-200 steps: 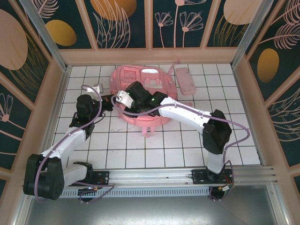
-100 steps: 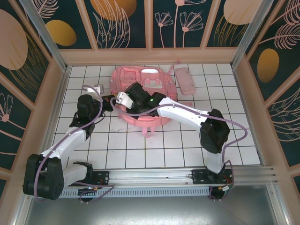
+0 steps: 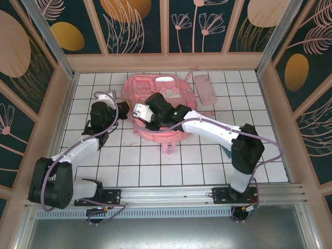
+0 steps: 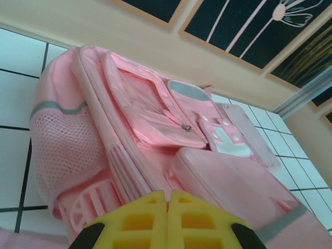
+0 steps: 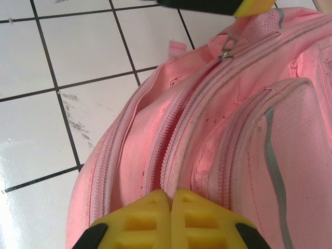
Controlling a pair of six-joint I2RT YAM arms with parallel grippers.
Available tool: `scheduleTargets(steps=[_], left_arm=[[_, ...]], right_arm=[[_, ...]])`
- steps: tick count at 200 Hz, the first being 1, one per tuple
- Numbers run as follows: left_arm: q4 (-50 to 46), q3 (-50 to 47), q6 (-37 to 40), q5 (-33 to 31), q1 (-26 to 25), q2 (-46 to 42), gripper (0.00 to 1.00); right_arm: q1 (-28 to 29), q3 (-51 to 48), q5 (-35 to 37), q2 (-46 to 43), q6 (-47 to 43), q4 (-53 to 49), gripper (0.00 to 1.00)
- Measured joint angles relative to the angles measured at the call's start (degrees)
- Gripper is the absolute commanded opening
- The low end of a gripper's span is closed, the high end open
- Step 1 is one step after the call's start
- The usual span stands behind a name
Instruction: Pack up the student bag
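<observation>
The student bag point(image 3: 167, 89), a big soft pink backpack, lies flat on the white tiles at the back centre. Its main zipper gapes open along the near left side point(image 5: 171, 129), with the metal pull point(image 5: 226, 52) at the far end. My right gripper point(image 3: 138, 110) is shut, pinching the zipper lip point(image 5: 171, 193). The left gripper point(image 3: 124, 108) is shut at the bag's left edge point(image 4: 167, 193), a sliver of pink between its fingers. Its yellow tip point(image 5: 251, 5) sits just beyond the zipper pull. The bag's front pockets and grey stripe point(image 4: 54, 106) face up.
A small flat pink pencil pouch point(image 3: 204, 88) lies to the right of the bag by the back wall. Wooden walls close in the left, right and back. White tiles point(image 3: 155, 166), bare but for a blue-green thing under the right arm, stretch from the bag to the arm bases.
The right gripper has closed on the zipper lip and its arm has shifted a little right. The left gripper has hardly moved at the bag's left edge. The bag has shifted slightly.
</observation>
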Motion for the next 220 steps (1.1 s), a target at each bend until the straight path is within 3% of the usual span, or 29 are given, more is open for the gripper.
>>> scheduleTargets(steps=[10,25,36,47,67,89,108,128,166,195,220], left_arm=[[0.4,0.8,0.0,-1.1,0.0,1.4,0.0],[0.4,2.0,-0.4,-3.0,0.0,3.1,0.01],[0.3,2.4,-0.4,-4.6,0.0,3.7,0.21],[-0.5,2.7,-1.0,-6.6,0.3,4.0,0.39],[-3.5,4.0,-2.5,-10.1,0.9,4.1,0.58],[-7.7,5.4,-3.2,-12.2,1.1,3.4,0.66],[-11.8,5.5,-3.5,-12.5,1.1,1.8,0.72],[-16.2,5.7,-3.5,-12.8,1.1,-0.2,0.78],[-21.4,6.9,-3.7,-12.9,1.1,-3.8,0.89],[-23.0,7.1,-4.3,-12.9,1.1,-5.1,0.97],[-24.3,7.1,-4.5,-12.8,1.1,-5.2,0.98]], right_arm=[[0.0,0.0,0.0,0.0,0.1,0.0,0.06],[-0.1,0.0,0.0,0.0,1.5,0.2,0.26],[-0.2,0.0,0.1,-0.1,3.3,0.0,0.43],[-0.3,0.1,-0.1,-0.3,4.7,0.0,0.53],[-1.7,-0.1,-0.4,-1.8,9.5,0.4,0.61],[-5.4,-2.3,0.2,-5.4,16.5,2.8,0.68],[-12.3,-4.6,0.7,-8.1,24.5,4.4,0.78],[-22.6,-6.0,1.6,-8.2,32.8,5.5,0.83],[-37.8,-6.3,1.3,-2.9,41.2,5.6,0.82],[-42.0,2.4,0.2,9.6,43.3,4.2,0.81],[-43.2,13.6,-0.2,21.5,43.8,3.1,0.79]])
